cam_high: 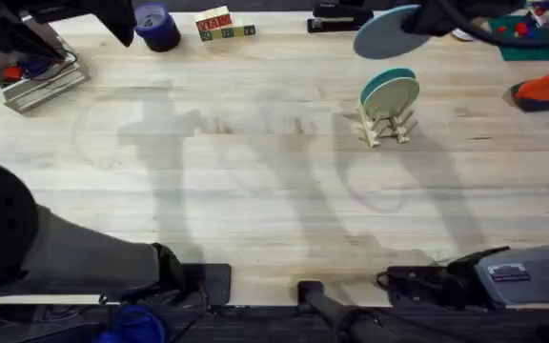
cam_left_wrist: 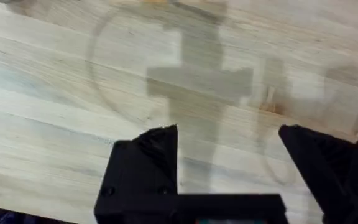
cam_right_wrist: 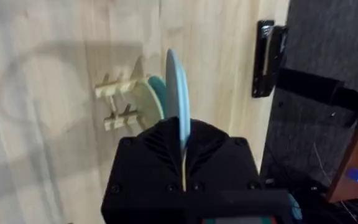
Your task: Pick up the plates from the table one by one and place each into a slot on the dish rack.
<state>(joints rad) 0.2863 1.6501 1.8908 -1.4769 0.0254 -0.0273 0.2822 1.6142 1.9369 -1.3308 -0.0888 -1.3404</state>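
The large pale wooden plank bench point(cam_high: 255, 171) is carrying the small pale wooden peg dish rack point(cam_high: 387, 126) at its far right of middle. Two round flat plates are standing upright on edge in the rack's slots: a teal plate point(cam_high: 385, 76) behind and a cream plate point(cam_high: 394, 95) in front, touching or nearly so. The light blue round plate point(cam_high: 381, 34) is hanging in the air beyond the rack, near the bench's far edge, and the black right gripper point(cam_right_wrist: 183, 163) is clamping its rim, holding it edge-on above the rack. The black left gripper point(cam_left_wrist: 229, 146) is hovering over bare planks with its fingers point(cam_left_wrist: 157, 144) spread wide apart.
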